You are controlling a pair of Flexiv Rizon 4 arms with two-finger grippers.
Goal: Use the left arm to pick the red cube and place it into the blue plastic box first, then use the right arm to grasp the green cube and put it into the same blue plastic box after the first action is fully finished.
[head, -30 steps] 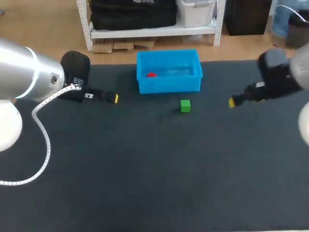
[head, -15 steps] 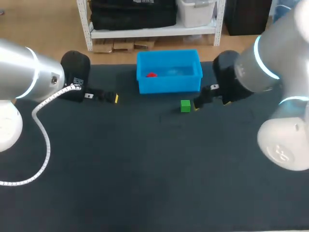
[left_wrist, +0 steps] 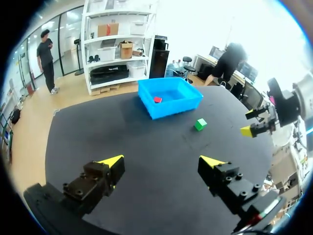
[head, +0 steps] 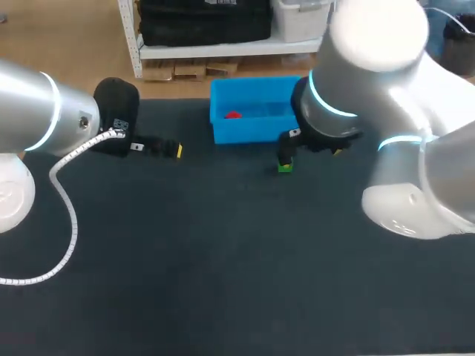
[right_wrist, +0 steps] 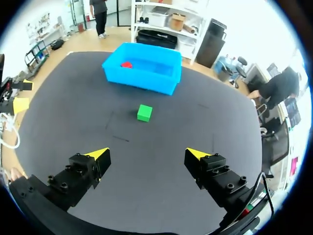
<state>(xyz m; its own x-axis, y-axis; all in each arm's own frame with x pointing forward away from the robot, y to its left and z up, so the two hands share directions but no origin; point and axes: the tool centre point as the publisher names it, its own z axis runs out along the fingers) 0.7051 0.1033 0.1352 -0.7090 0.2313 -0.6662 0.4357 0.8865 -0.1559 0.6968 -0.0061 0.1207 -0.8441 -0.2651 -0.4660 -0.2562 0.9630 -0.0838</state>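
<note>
Stage check: the red cube (head: 233, 115) is lying inside the blue box (head: 256, 136), near its left end, so I am judging the first half done and the green cube (head: 285, 167) to be the piece in hand. The green cube is sitting on the table (head: 223, 259) just in front of the box's near wall, apart from it, with nothing touching it that I can make out. The right arm (head: 356, 81) is reaching in over it, and in the head view the right tool (right_wrist: 146, 152) is hanging almost directly above the cube. In the right wrist view, both yellow-tipped fingers are standing wide apart and holding nothing. There the cube is lying straight ahead along the fingers' line, a shade toward one finger and not yet between them, with the box lying beyond the cube. The left tool (left_wrist: 164, 159) is likewise gaping wide and empty, held well above the table top at the table's left side, well apart from both cubes. The right tool is therefore far the nearer, as the task wants. A cube is offering no long axis, so either pair of opposite faces should be serving. Its edges are looking a little turned against the finger line, so I am expecting a small wrist twist and a straight descent before closing. Risk: the near wall of the box is standing close behind the cube.
</note>
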